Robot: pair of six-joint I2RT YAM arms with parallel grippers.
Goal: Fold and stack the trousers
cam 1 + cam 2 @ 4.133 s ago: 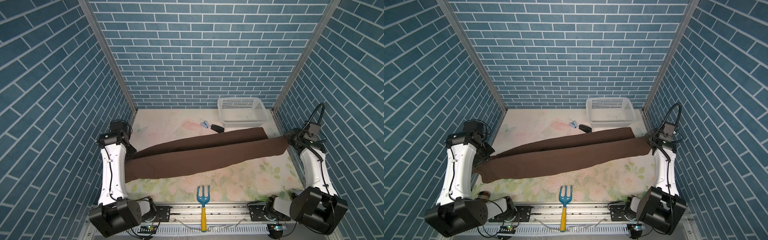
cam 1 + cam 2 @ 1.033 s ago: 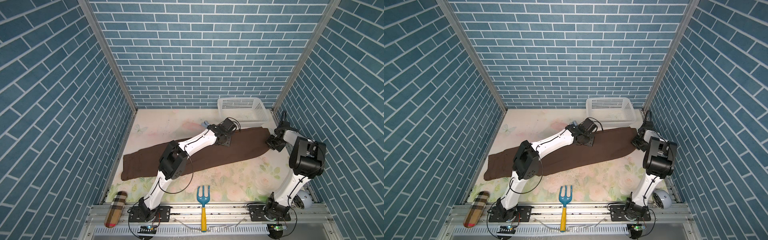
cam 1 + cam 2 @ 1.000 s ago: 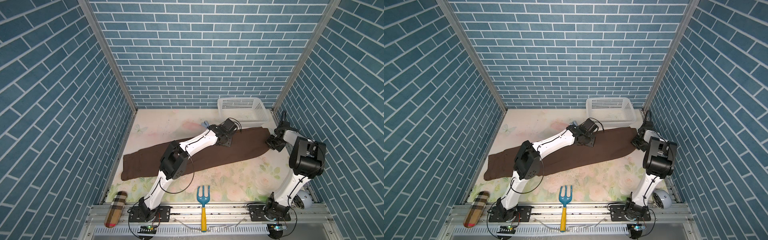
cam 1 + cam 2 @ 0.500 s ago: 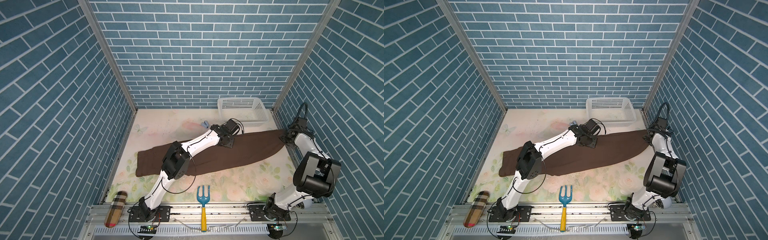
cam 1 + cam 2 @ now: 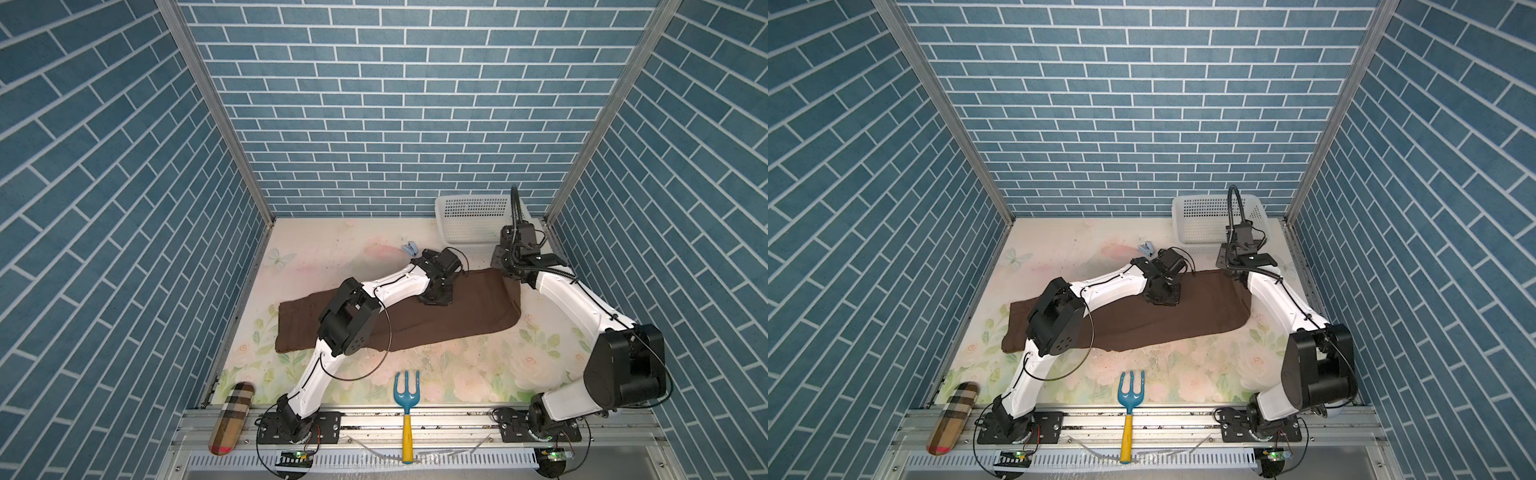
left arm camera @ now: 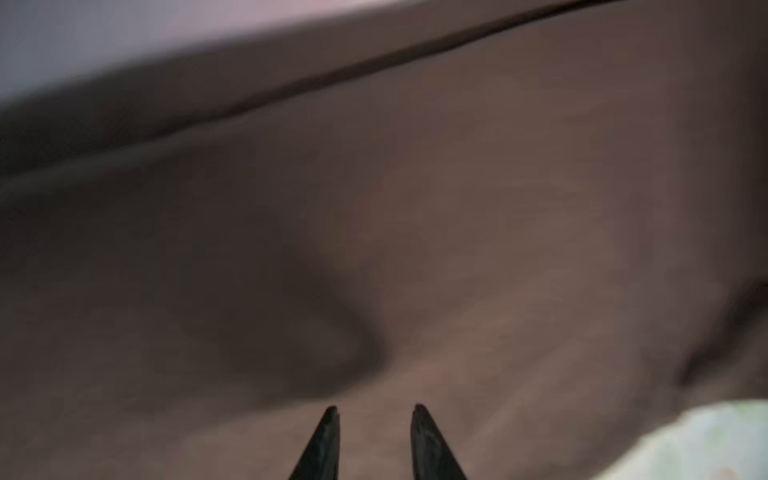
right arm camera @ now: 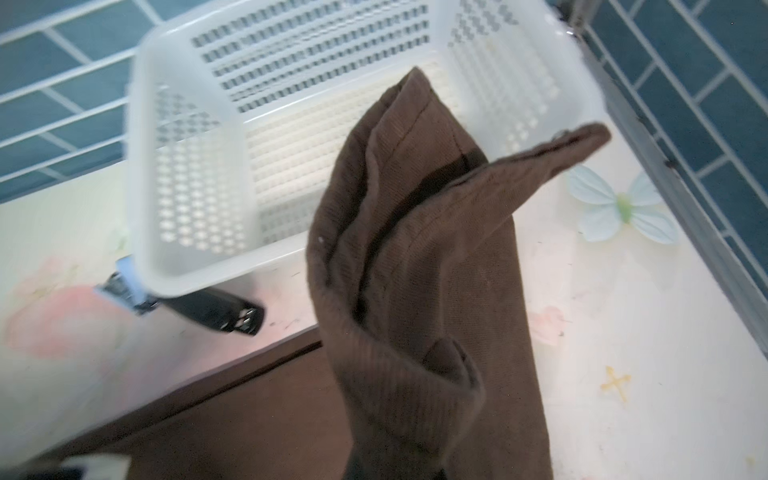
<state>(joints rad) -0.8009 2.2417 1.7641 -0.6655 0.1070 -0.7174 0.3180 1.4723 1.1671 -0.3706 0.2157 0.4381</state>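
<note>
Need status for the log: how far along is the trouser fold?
Done: legs laid together, trousers one long strip on the mat. In hand: right claw shut on its lifted end; left claw, slightly open, over mid-strip. Left: crosswise folds, stacking.

The place was a small robot test booth in a lab, not a home. Panels (image 5: 382, 104) printed with blue bricks closed it in, joined by metal posts (image 5: 218, 112). Along the bottom edge a left arm (image 5: 395, 286) and a right arm (image 5: 573, 299) were bolted to a metal rail (image 5: 457, 424), facing a table with a flowered cover (image 5: 478, 365).
</note>
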